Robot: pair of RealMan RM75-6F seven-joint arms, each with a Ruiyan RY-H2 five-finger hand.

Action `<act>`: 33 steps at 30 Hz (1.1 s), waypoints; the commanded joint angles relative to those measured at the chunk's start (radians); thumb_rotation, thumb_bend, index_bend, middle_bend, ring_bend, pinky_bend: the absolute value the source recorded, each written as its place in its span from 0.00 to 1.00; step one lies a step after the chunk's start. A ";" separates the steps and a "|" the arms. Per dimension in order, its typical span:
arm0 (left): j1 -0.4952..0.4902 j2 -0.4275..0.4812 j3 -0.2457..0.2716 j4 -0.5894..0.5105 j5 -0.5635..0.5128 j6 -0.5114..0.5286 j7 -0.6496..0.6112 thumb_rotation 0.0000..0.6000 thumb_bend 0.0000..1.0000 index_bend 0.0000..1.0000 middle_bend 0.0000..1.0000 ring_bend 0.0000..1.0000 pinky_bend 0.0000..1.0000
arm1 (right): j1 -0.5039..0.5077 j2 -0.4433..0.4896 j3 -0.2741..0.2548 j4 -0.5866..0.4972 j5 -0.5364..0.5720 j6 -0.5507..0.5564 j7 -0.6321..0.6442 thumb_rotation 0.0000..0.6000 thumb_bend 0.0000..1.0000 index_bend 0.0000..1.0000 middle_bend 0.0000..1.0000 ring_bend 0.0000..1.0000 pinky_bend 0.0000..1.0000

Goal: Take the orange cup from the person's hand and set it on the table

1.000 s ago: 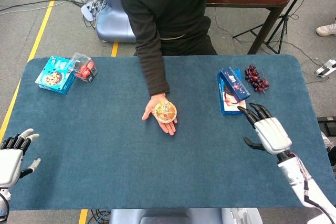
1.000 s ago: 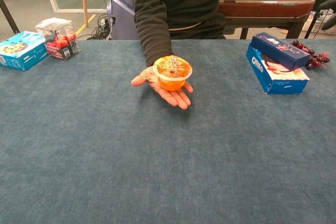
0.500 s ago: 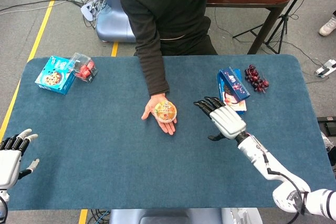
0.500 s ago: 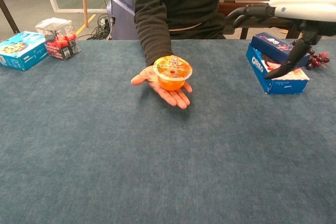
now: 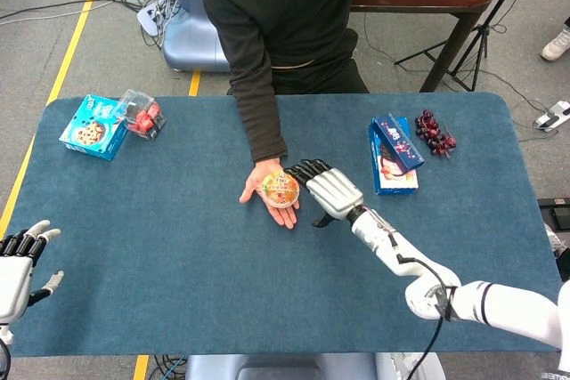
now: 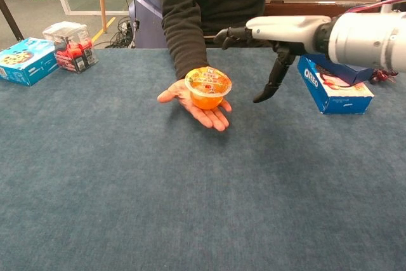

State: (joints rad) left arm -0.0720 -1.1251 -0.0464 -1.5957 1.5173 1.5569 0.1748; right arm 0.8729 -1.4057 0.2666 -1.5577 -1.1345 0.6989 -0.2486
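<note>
The orange cup (image 5: 280, 190) (image 6: 207, 88), with a printed foil lid, rests on a person's upturned palm (image 5: 258, 186) (image 6: 202, 110) over the middle of the blue table. My right hand (image 5: 328, 191) (image 6: 274, 37) hovers just right of the cup, fingers spread and pointing toward it, thumb hanging down, holding nothing. A small gap shows between its fingertips and the cup. My left hand (image 5: 20, 264) hovers open above the table's near left edge, seen only in the head view.
A blue Oreo box (image 5: 392, 155) (image 6: 334, 84) and dark grapes (image 5: 434, 133) lie at the right. A blue cookie box (image 5: 93, 126) (image 6: 25, 60) and a clear box of red items (image 5: 139, 114) (image 6: 70, 46) sit far left. The person (image 5: 276, 15) stands at the far edge.
My right hand has swept left from beside the Oreo box to just right of the cup. The person's hand, cup and my left hand have barely moved.
</note>
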 commanded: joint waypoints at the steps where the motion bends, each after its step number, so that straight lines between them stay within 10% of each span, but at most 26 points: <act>1: 0.004 0.001 0.000 0.000 -0.001 0.004 -0.001 1.00 0.23 0.26 0.19 0.20 0.20 | 0.045 -0.054 0.004 0.054 0.036 -0.021 -0.017 1.00 0.05 0.01 0.09 0.00 0.11; 26: 0.018 0.003 -0.001 0.013 -0.016 0.004 -0.013 1.00 0.23 0.26 0.19 0.20 0.20 | 0.225 -0.247 0.011 0.336 0.185 -0.103 0.017 1.00 0.13 0.01 0.10 0.00 0.11; 33: 0.021 0.003 -0.002 0.013 -0.018 0.005 -0.014 1.00 0.23 0.26 0.19 0.20 0.20 | 0.237 -0.264 -0.009 0.367 0.192 -0.098 0.010 1.00 0.23 0.12 0.16 0.04 0.25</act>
State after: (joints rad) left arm -0.0506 -1.1219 -0.0479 -1.5823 1.4993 1.5621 0.1610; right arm 1.1094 -1.6686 0.2593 -1.1927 -0.9417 0.5992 -0.2375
